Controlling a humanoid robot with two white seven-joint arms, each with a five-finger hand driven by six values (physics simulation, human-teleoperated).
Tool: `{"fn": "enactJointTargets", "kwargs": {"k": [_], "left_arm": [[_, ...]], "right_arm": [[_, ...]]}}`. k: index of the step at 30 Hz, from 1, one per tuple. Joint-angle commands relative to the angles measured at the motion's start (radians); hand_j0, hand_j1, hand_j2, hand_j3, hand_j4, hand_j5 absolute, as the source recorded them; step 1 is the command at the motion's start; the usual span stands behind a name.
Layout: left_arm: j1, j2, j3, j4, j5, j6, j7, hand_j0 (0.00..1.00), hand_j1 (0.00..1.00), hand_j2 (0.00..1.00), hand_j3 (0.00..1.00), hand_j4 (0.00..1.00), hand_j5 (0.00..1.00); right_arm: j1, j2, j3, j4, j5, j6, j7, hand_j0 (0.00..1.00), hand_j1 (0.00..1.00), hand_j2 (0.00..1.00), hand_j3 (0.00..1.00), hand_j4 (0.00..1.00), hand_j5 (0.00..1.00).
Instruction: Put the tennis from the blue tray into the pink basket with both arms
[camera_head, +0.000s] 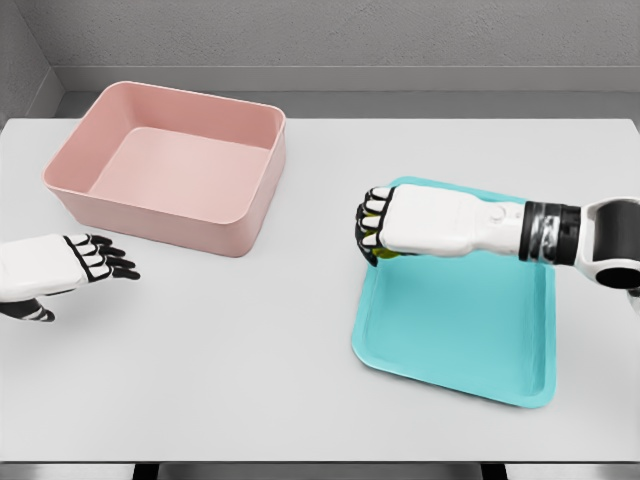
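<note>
From the head view, a white table (250, 340) fills most of the picture. A pink basket (170, 165) sits on it at the back left. The basket looks empty inside. A blue tray (460, 330) lies flat on the table at the right, well apart from the basket.

The right hand (385, 228) comes in from the right side and is over the top left corner of the tray. Its fingers are curled tight around the tennis ball (388, 252). Only a small yellow-green bit of the ball peeks out under the fingers, so most of it is hidden. The ball is at the tray's edge, inside that hand.

The left hand (90, 258) is at the left, over the table, in front of the basket. Its fingers are stretched out and loose, and it holds nothing.
</note>
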Motion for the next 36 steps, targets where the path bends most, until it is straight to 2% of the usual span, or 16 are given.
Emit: {"fn": "enactJointTargets", "kwargs": {"k": [1, 10, 23, 34, 36], "left_arm": [[-0.001, 0.002, 0.0, 0.001, 0.005, 0.001, 0.001, 1.0, 1.0, 1.0, 1.0, 1.0, 1.0], [0.0, 0.002, 0.0, 0.004, 0.005, 0.001, 0.001, 1.0, 1.0, 1.0, 1.0, 1.0, 1.0], [0.0, 0.003, 0.0, 0.002, 0.007, 0.001, -0.001, 1.0, 1.0, 1.0, 1.0, 1.0, 1.0], [-0.001, 0.006, 0.002, 0.004, 0.007, 0.001, 0.001, 1.0, 1.0, 1.0, 1.0, 1.0, 1.0], [-0.001, 0.006, 0.002, 0.004, 0.007, 0.001, 0.001, 1.0, 1.0, 1.0, 1.0, 1.0, 1.0]], "right_arm": [[-0.005, 0.019, 0.033, 0.001, -0.006, 0.002, 0.015, 0.35, 0.35, 0.35, 0.35, 0.35, 0.35], [-0.104, 0.028, 0.179, 0.001, -0.006, 0.002, 0.012, 0.35, 0.35, 0.35, 0.35, 0.35, 0.35], [-0.126, 0.246, 0.284, -0.001, -0.006, 0.002, 0.024, 0.33, 0.33, 0.33, 0.33, 0.33, 0.33], [-0.129, 0.334, 0.291, 0.012, 0.029, 0.002, 0.038, 0.32, 0.32, 0.32, 0.32, 0.32, 0.32], [-0.14, 0.357, 0.291, 0.045, 0.03, 0.002, 0.038, 0.32, 0.32, 0.32, 0.32, 0.32, 0.32]]}}
